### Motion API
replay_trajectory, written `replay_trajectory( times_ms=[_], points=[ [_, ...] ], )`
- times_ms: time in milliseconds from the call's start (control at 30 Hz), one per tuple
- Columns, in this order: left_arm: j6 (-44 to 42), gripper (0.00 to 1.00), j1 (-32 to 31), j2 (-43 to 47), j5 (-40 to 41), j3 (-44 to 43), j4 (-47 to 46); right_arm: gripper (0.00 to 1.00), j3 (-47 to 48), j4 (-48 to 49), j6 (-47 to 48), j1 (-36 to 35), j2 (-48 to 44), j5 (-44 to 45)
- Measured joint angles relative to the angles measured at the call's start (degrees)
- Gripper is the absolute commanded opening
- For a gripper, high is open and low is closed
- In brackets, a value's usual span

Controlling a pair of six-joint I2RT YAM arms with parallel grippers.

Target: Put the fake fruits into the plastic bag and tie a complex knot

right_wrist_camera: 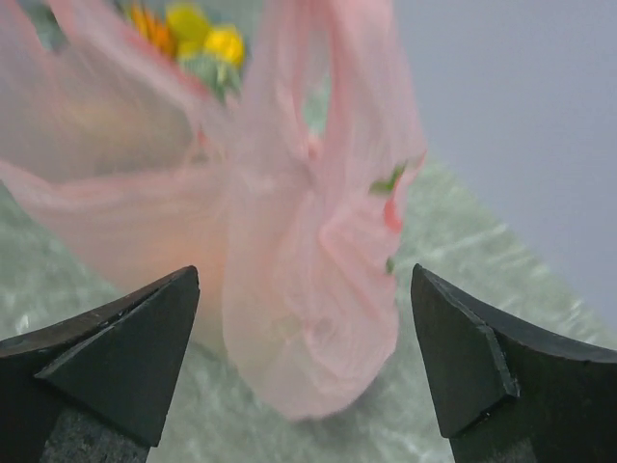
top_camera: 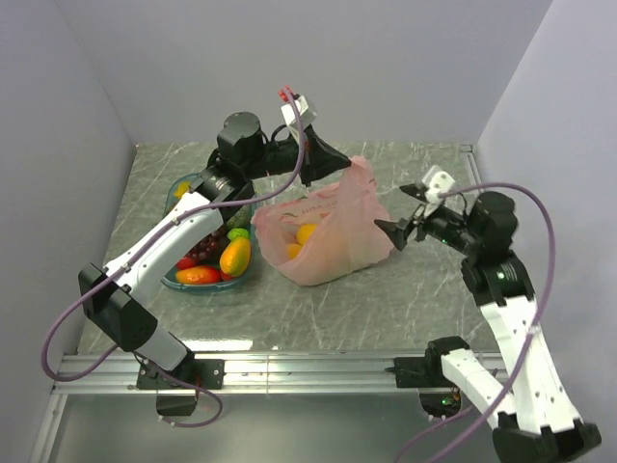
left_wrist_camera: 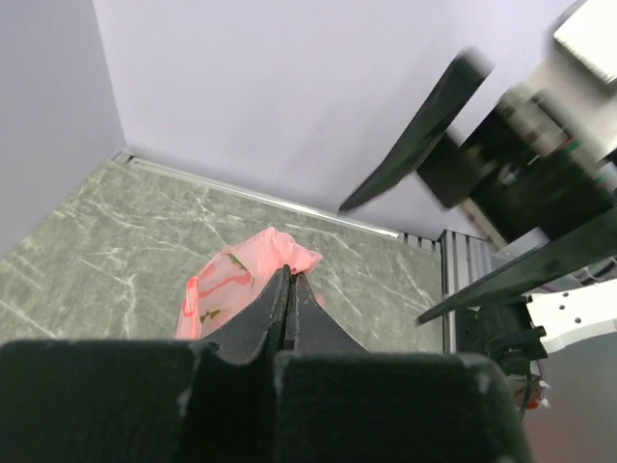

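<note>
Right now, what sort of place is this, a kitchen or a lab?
Likely a robot test cell, not a kitchen: plain walls box in a marbled table, the left arm and right arm are bolted to a metal rail, and plastic fruits and a pink plastic bag sit as props.

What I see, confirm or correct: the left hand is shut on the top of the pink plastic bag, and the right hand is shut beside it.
The right hand is open, not shut: the right wrist view shows its fingers spread wide, the pink plastic bag ahead of the gap. The left hand is shut on the bag's top, as stated.
</note>
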State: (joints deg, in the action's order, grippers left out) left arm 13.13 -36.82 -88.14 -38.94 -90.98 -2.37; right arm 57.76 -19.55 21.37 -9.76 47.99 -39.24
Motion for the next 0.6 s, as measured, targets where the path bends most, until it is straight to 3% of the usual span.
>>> replay_trajectory(
  times_ms=[100,333,600],
  points=[
    [0.22,0.00,-0.02,-0.66,-1.38,-0.07,-0.31,0.97,0.20,8.26,-6.23,-0.17,-1.73,0.11],
    [0.35,0.00,0.00,-2.91,-2.29,-1.29,0.07,0.98,0.37,24.79,-17.20,-3.48,10.08,1.27],
    [1.40,0.00,0.04,-3.58,-4.22,-2.86,0.04,0.95,-0.37,31.82,-17.44,-10.64,16.09,2.58]
  ],
)
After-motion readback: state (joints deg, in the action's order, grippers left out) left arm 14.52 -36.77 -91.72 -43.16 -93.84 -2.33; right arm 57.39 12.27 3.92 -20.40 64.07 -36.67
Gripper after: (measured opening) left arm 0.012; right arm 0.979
